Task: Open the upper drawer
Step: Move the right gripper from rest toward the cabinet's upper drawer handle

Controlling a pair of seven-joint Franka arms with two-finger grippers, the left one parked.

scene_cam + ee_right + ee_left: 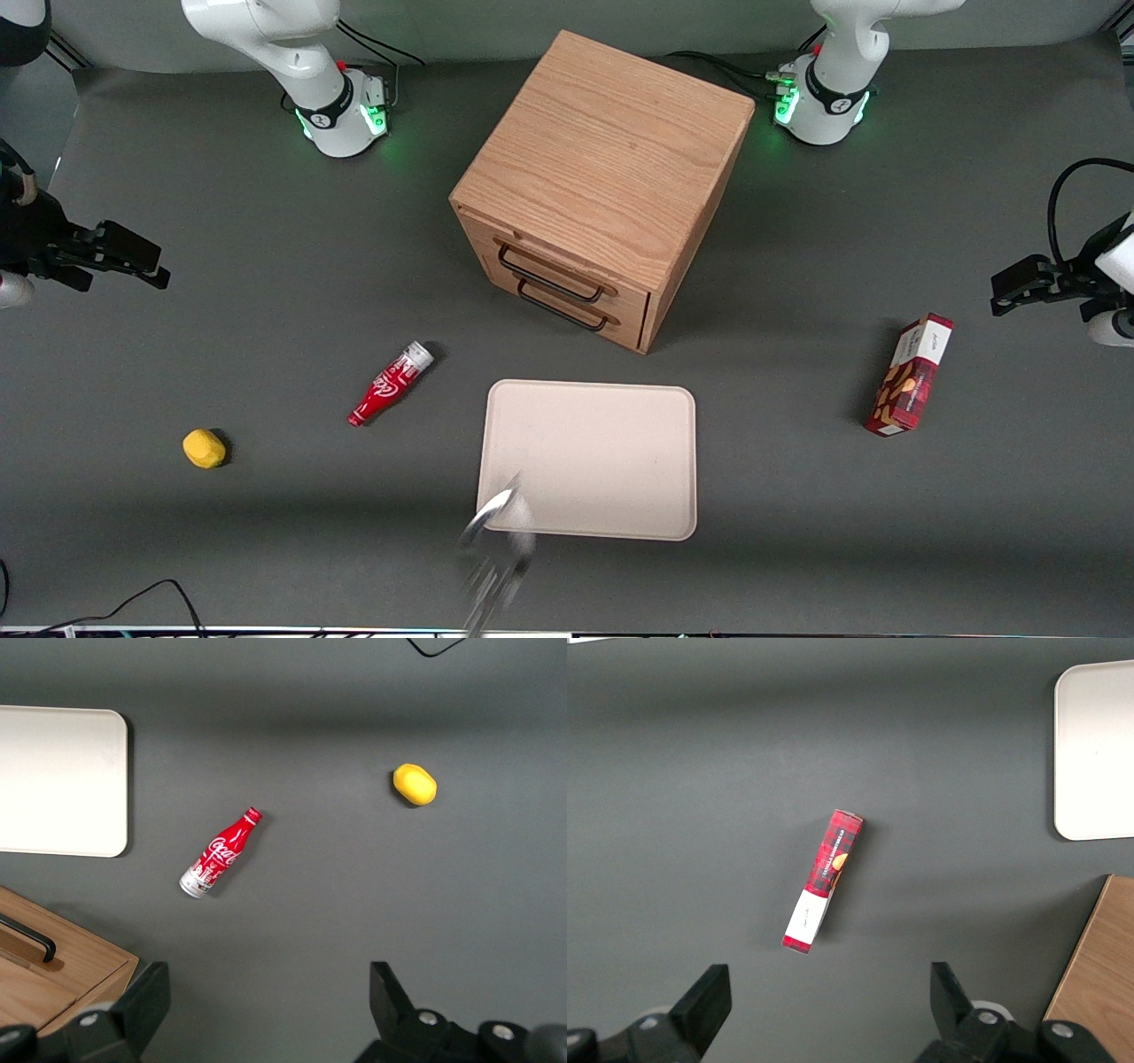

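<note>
Pincer (266, 1010) hangs wide open, empty, above bare table.

The working right arm rises from its base and reaches out toward its own end of the table. Its gripper (133, 266) hangs above the table surface, holding nothing. In the right wrist view the gripper (266, 1005) has both black fingers (142, 1001) spread wide apart, with bare table between the fingertips.
</note>
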